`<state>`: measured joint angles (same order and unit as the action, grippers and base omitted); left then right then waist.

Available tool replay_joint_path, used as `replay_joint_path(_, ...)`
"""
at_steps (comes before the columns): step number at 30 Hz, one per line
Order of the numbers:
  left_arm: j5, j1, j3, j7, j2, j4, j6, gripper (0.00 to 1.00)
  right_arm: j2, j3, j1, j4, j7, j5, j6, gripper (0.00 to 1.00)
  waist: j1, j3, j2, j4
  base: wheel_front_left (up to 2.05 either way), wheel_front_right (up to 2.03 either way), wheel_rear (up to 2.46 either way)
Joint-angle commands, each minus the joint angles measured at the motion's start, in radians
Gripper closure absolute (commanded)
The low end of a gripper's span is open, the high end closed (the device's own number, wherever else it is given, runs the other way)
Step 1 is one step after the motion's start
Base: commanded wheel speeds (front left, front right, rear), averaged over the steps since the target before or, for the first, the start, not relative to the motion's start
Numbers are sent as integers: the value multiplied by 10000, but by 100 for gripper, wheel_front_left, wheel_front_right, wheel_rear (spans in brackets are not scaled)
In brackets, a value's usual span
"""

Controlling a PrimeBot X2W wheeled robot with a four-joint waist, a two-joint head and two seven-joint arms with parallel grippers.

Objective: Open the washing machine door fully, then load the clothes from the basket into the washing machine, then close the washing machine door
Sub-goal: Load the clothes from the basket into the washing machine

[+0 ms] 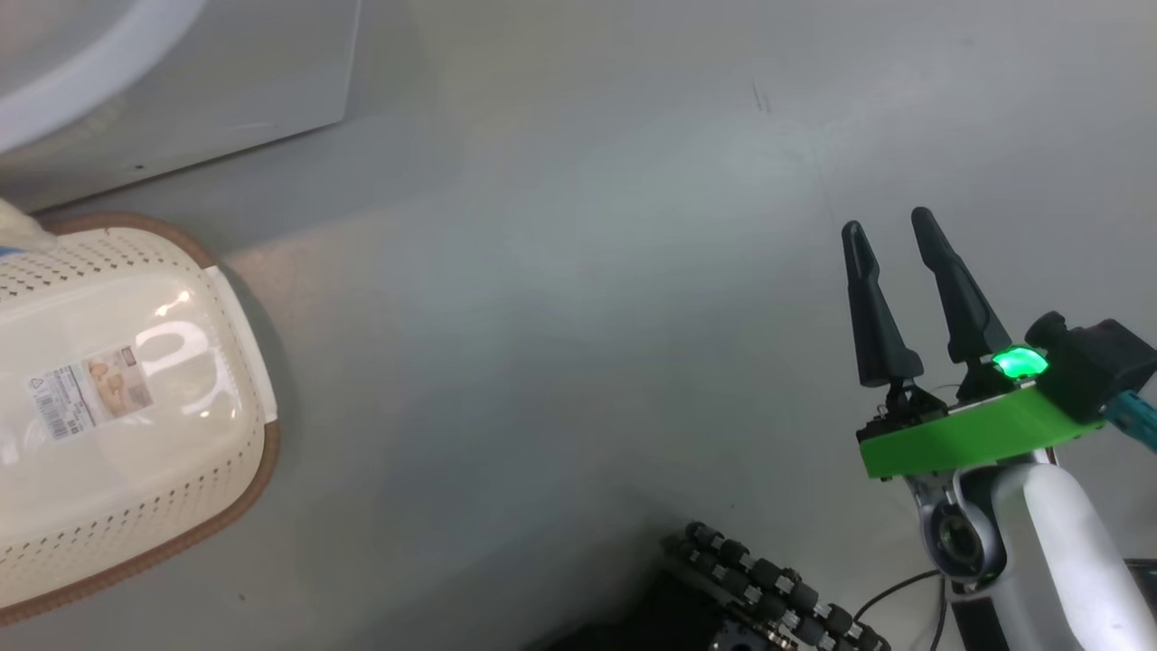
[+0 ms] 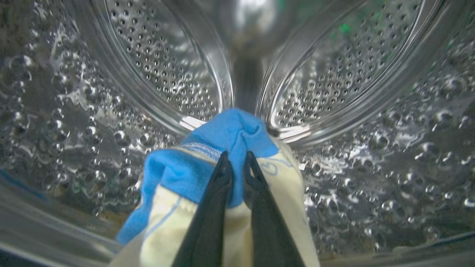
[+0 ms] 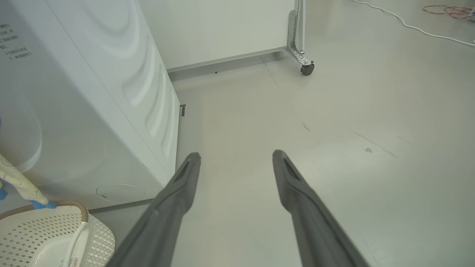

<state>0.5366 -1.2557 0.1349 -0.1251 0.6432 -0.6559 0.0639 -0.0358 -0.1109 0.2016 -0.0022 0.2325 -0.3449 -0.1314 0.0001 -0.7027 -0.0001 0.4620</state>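
My left claw (image 2: 236, 156) is pinched on a cream-yellow garment (image 2: 167, 218) with a bright blue patch, deep inside the washing machine's (image 3: 92, 111) perforated steel drum (image 2: 159, 66). The cream basket (image 1: 181, 506) stands upright on the floor (image 1: 578, 271) just beside the white machine. Its labelled base shows and its brown rim is in view.

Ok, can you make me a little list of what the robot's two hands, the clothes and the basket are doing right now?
left gripper: shut on a cream-yellow and blue garment, inside the steel drum
right gripper: open, holding nothing, above the floor
basket: on the floor beside the washing machine, label sticker showing
other cloth: a cream strip with blue trim hangs by the basket's rim
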Motion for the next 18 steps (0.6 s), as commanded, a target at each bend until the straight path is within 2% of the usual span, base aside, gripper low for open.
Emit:
replay_joint_path(1, -155, -737, -322, 595, 662, 372, -28, 100, -144, -204, 116, -149, 156, -101, 7, 0, -1, -160, 1, 61, 0, 0, 0)
replay_joint_path(8, -641, -1227, -174, 2133, 702, -186, 22, 100, -144, -342, 383, 8, 249, -162, 7, 0, -1, -326, 1, 47, 0, 0, 0)
replay_joint_path(12, -576, -1109, -101, 2193, 654, -591, -152, 100, -144, -377, 427, 43, 267, -171, 7, 0, -1, -314, 1, 31, 0, 0, 0)
replay_joint_path(13, -529, -1076, -85, 2122, 633, -715, -199, 86, -144, -369, 432, 64, 271, -169, 7, 0, -1, -306, 1, 14, 0, 0, 0)
replay_joint_path(14, -467, -1030, -94, 2066, 606, -825, -219, 3, -144, -357, 439, 86, 274, -166, 7, 0, -1, -300, 1, -7, 0, 0, 0)
replay_joint_path(15, -462, -963, -53, 2017, 603, -907, -258, 0, -144, -345, 448, 105, 276, -159, 7, 0, -1, -292, 1, -31, 0, 0, 0)
replay_joint_path(18, -434, -782, -40, 2061, 590, -1071, -211, 0, -144, -312, 497, 139, 281, -127, 7, 0, -1, -253, 1, -102, 0, 0, 0)
